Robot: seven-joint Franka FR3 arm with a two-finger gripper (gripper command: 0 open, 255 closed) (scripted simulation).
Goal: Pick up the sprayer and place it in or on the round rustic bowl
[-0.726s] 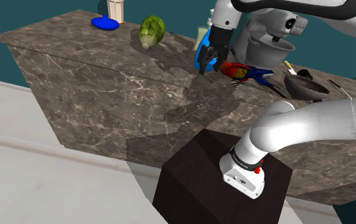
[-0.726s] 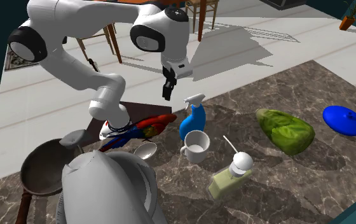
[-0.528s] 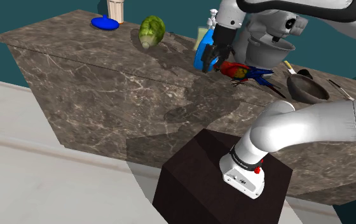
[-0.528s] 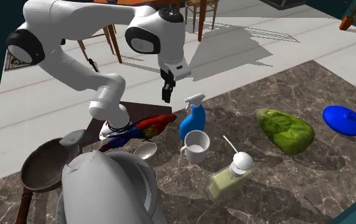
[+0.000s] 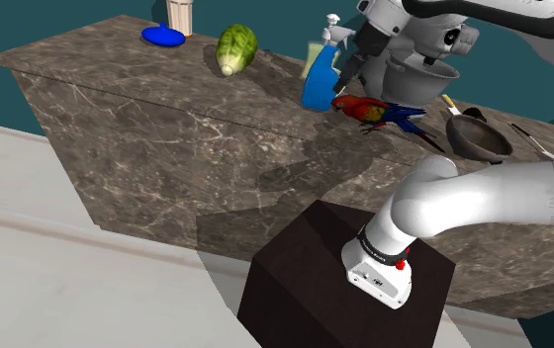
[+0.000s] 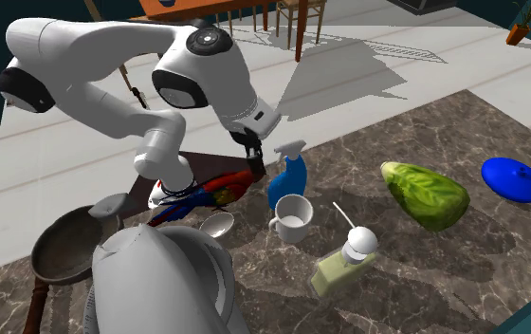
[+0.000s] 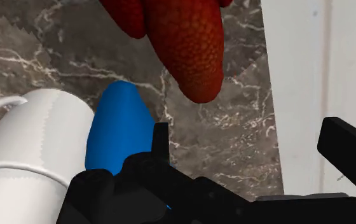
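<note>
Fingers (image 7: 351, 149) of the all-black two-finger gripper (image 6: 252, 155) stand apart and clasp nothing. In the wrist view the bare dark veined marble counter (image 6: 444, 270) shows in the gap between them. The blue sprayer bottle with a white trigger head (image 6: 287, 180) lies past 1 finger, more beside the gap than inside it. In the second exterior view the gripper hangs just beside that trigger head, at about its height, and whether a finger touches it cannot be told.

The sprayer stands upright on the counter. The white mug (image 6: 293, 219) is right against it on 1 side and the red, yellow and blue parrot figure (image 6: 207, 197) is just on the other. A small pale round bowl (image 6: 218, 225) sits between the parrot and the mug, near the sprayer. The bowl the task means is probably the dark round one farther off, past the parrot.

As a judgement, none of the task is done, since the sprayer is neither gripped nor lifted. What is left is to bring the bottle between the fingers, close on it, raise it clear of the mug and parrot, carry it to the dark bowl and let go.
</note>
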